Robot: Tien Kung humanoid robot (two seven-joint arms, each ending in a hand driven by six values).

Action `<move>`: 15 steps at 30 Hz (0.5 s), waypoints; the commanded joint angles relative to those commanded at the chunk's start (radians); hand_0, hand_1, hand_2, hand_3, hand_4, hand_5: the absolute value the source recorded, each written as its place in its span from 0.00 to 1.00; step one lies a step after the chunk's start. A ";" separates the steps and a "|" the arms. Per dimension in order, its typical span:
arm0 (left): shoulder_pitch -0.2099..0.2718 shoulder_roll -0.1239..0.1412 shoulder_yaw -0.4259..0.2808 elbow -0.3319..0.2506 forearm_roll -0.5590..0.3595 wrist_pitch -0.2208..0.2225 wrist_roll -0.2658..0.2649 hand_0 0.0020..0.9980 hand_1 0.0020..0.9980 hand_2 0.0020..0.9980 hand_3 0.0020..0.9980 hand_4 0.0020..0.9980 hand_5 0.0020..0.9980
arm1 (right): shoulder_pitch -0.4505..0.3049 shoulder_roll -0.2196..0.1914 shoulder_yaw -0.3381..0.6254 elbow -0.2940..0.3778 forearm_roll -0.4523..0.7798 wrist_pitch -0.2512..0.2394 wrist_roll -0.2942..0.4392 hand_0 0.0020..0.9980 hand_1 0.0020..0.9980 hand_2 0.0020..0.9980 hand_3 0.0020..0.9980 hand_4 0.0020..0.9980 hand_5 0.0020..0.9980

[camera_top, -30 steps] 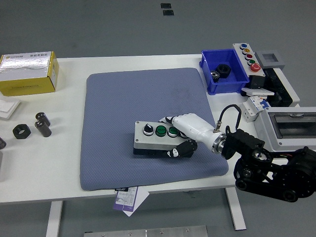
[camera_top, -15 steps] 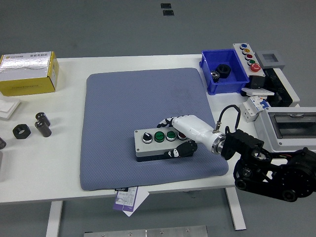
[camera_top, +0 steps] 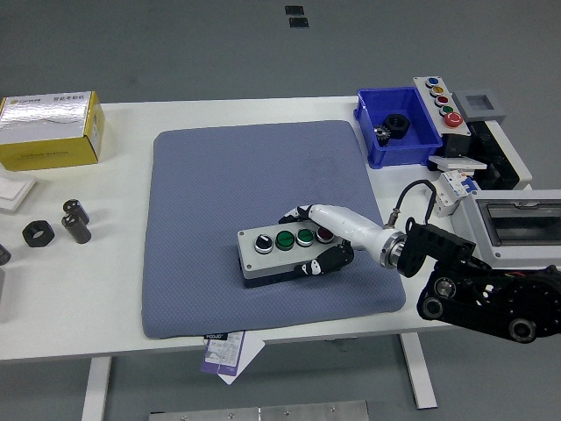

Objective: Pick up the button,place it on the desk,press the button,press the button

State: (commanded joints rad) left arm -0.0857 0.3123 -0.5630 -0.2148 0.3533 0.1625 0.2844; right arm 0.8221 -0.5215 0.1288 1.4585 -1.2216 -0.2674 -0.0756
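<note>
Where the blue-grey padded mat (camera_top: pixel 254 202) nears the table's front edge, a grey rectangular button box with a dark base (camera_top: pixel 285 254) lies flat on it, slightly turned. Along its top sit a black selector knob, two green buttons and a red one, left to right. The right hand (camera_top: pixel 326 239), white-shelled with black fingers, grips the box at its right end: fingers (camera_top: pixel 296 213) curl over the far side near the red button, thumb (camera_top: pixel 324 263) presses the near side. Black right arm (camera_top: pixel 482 285) enters from lower right, resting at the table's corner. Left arm not seen.

Under the mat's front edge a white and purple printed paper slip (camera_top: pixel 226 351) hangs off the white table (camera_top: pixel 79 298); print too small to read.

Left side, midway: black hex nut (camera_top: pixel 38 233) and two dark cylindrical parts (camera_top: pixel 76 221), apart from the mat. Right side: grey open-fronted enclosure (camera_top: pixel 517 226), white circuit breaker (camera_top: pixel 449 189) beside it.

Far left: yellow cardboard box with silver top (camera_top: pixel 51 130); label text there, illegible. Far right: blue plastic bin (camera_top: pixel 399 128) holding a black round part (camera_top: pixel 396 124), just beside the mat's far right corner. To the right of it, a second grey control box (camera_top: pixel 442 101) with blue, yellow, green and red buttons in a row.
</note>
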 joint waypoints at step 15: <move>0.001 -0.002 0.004 0.000 -0.006 0.000 -0.002 0.73 0.72 0.68 0.82 0.73 0.23 | -0.008 -0.014 0.043 0.018 0.141 0.028 0.013 0.84 0.82 0.86 0.88 0.52 0.08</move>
State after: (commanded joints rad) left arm -0.0842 0.3106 -0.5588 -0.2148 0.3472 0.1622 0.2824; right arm 0.8137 -0.5358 0.1717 1.4763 -1.0810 -0.2399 -0.0623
